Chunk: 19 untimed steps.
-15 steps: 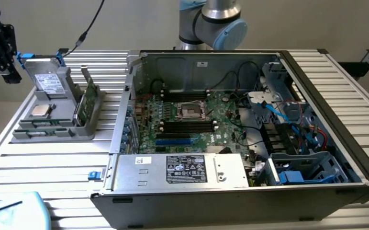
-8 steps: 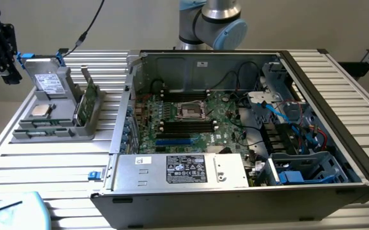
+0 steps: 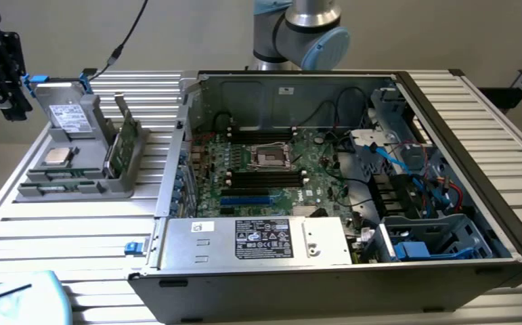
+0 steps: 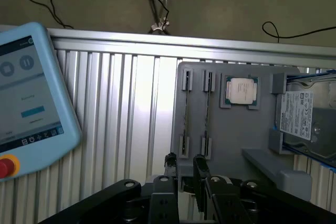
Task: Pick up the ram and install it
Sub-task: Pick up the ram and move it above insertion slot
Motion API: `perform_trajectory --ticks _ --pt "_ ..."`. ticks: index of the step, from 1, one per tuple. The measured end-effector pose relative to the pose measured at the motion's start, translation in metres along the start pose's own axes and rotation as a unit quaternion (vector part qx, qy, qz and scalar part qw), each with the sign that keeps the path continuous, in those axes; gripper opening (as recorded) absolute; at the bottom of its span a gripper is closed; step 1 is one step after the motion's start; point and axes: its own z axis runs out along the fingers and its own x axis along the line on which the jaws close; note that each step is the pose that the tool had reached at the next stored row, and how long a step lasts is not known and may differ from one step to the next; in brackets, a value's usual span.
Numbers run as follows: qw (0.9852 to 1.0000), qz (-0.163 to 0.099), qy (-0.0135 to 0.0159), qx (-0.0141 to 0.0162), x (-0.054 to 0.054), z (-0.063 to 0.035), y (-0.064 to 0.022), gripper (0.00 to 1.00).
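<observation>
Two green ram sticks stand on edge in a grey holder (image 3: 71,183) on the slatted table, left of the open computer case (image 3: 333,271). Both ram sticks rise at the holder's front. The wrist view looks down on both edge-on, the ram (image 4: 186,114) and a second one (image 4: 206,109) beside it. My black gripper (image 3: 11,101) hangs high at the exterior view's left, above and left of the holder. In the wrist view my gripper (image 4: 185,165) is open, with nothing between its fingertips (image 4: 170,161), short of the sticks. Black memory slots (image 3: 263,177) lie on the motherboard.
The holder also carries a processor chip (image 4: 241,90) and a grey drive with a white label (image 4: 300,116). A teach pendant (image 4: 31,103) lies on the table near its front edge. The case's power supply (image 3: 261,240) and cable bundles (image 3: 405,176) lie clear of the slots.
</observation>
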Motion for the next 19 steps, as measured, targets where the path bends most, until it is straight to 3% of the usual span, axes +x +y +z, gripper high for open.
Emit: perform_trajectory --ticks 4,5,7,8,19 --pt "1.0000 0.000 0.0000 0.0000 0.0000 0.0000 0.0000 0.29" --pt "1.0000 0.000 0.0000 0.0000 0.0000 0.0000 0.0000 0.35" --pt "1.0000 0.000 0.0000 0.0000 0.0000 0.0000 0.0000 0.35" --pt "1.0000 0.000 0.0000 0.0000 0.0000 0.0000 0.0000 0.41" --pt "1.0000 0.000 -0.0010 0.0000 -0.0002 0.0096 -0.0004 0.41"
